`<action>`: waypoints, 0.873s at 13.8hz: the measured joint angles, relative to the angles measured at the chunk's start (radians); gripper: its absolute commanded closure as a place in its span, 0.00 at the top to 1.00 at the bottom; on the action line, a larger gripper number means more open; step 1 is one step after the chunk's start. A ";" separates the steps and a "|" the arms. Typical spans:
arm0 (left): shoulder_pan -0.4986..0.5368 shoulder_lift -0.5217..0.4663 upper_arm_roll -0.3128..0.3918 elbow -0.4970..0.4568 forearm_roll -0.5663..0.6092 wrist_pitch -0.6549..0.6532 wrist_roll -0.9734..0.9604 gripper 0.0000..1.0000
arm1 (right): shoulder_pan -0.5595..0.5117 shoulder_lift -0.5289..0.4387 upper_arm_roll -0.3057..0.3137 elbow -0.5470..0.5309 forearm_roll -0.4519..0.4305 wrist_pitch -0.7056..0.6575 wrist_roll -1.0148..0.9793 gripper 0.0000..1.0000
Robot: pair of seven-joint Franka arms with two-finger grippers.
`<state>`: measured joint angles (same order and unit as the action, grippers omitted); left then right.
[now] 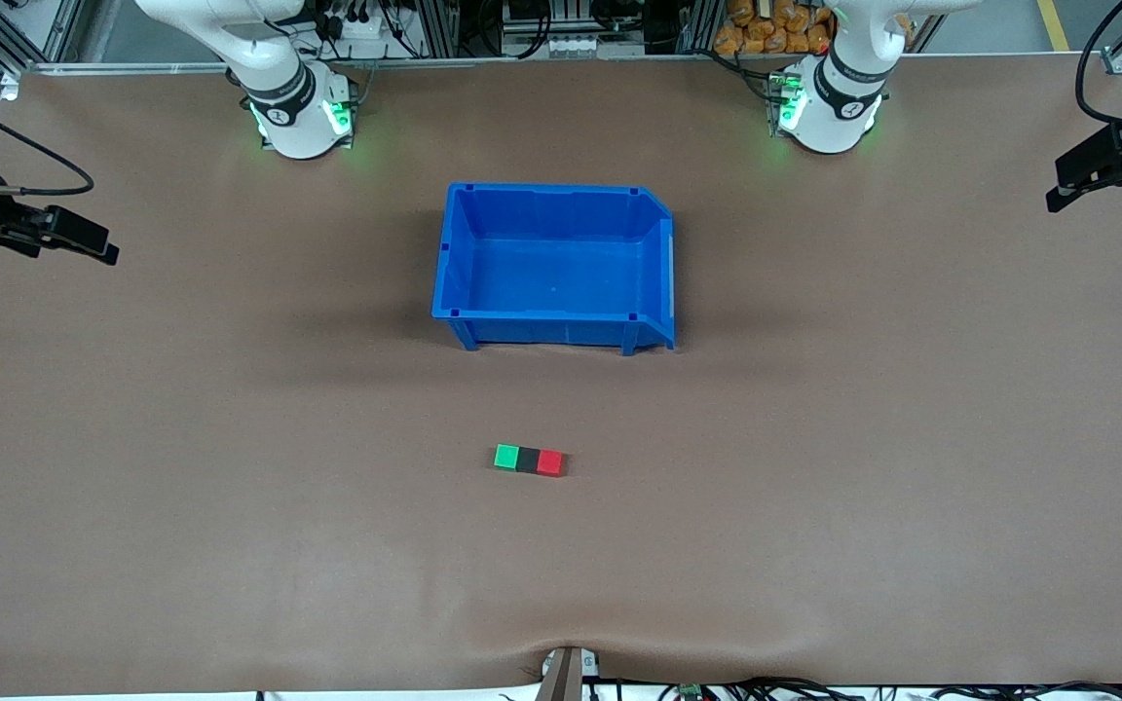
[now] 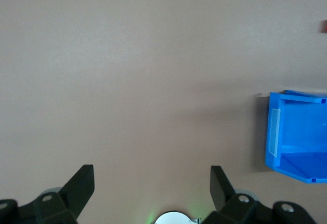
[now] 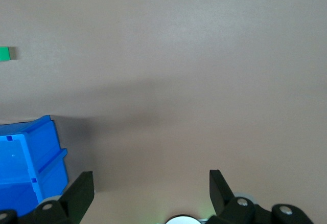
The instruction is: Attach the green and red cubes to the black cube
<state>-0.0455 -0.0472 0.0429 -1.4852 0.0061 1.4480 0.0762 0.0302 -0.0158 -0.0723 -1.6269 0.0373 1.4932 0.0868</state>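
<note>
Cubes: small bright green cube (image 1: 506, 456), matte black cube (image 1: 528, 459) and bright red cube (image 1: 550, 462) touch in one row, nearer the front camera than the blue plastic bin (image 1: 656, 282).
Left gripper (image 2: 152, 185): jaws wide, empty, over bare table at its end.
Right gripper (image 3: 151, 187): jaws wide, empty, likewise.
Advice: the row looks joined; keep both arms clear.

No legible text, label, brand, number or sign on anything, except a circled number on each white arm base.

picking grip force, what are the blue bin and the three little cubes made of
Blue bin: likely moulded plastic, given its glossy, uniform walls with ribs. Green cube, black cube, red cube: solid-coloured with crisp edges, perhaps plastic or painted wood; it cannot be told.
</note>
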 measured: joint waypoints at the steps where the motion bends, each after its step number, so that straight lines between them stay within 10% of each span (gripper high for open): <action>1: -0.003 0.000 0.010 -0.003 0.000 0.000 0.000 1.00 | 0.000 0.000 0.000 0.000 0.000 0.000 0.000 1.00; 12: 0.019 0.032 0.028 -0.007 0.000 0.002 -0.006 1.00 | 0.000 0.000 0.001 0.000 0.000 0.000 0.000 1.00</action>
<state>-0.0262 -0.0148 0.0707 -1.4918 0.0061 1.4500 0.0699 0.0302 -0.0157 -0.0716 -1.6270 0.0373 1.4932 0.0868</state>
